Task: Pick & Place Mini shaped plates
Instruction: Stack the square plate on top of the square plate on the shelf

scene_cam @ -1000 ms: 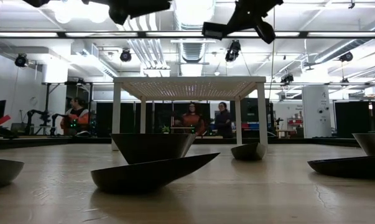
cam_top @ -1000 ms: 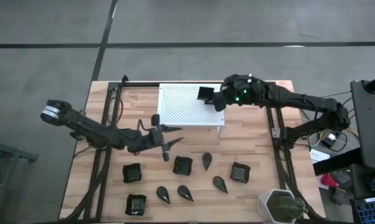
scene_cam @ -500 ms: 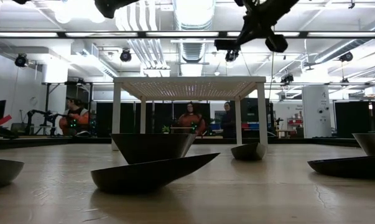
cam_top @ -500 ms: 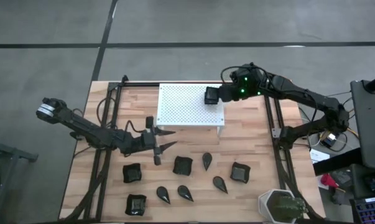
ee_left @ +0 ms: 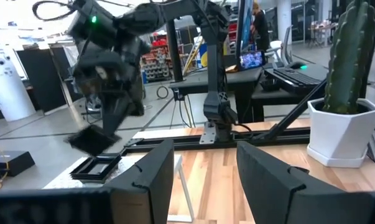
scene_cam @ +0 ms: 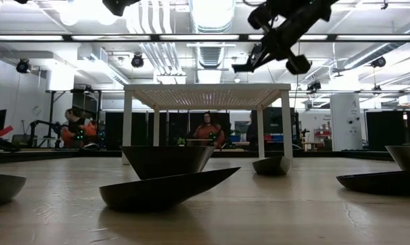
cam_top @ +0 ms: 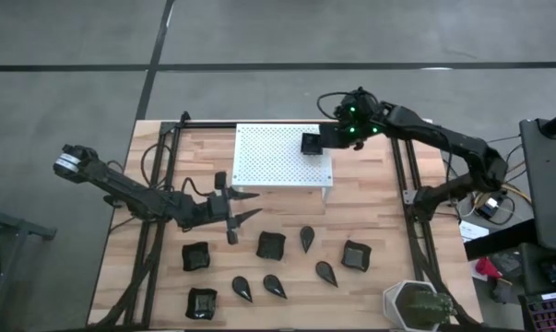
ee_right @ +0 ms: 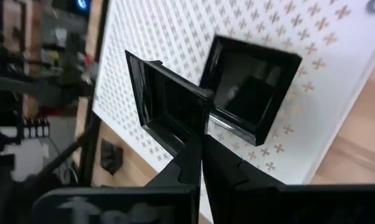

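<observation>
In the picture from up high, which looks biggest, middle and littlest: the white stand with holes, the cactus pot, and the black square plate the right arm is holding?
1. White stand, clearly the largest.
2. Cactus pot at the table's corner, in the middle.
3. Square plate, the smallest, pinched in the right tool above the stand; being held nearer the camera, it may look slightly bigger than it is.

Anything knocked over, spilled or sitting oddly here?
Nothing stands out. The loose mini plates sit upright on the table; the right gripper holds one small square plate tilted above the white stand.

Glossy black mini shaped plates (cam_top: 271, 244) on pale wood-grain table (cam_top: 370, 207); white stand (cam_top: 278, 157) (cross-shaped perforations throughout).
</observation>
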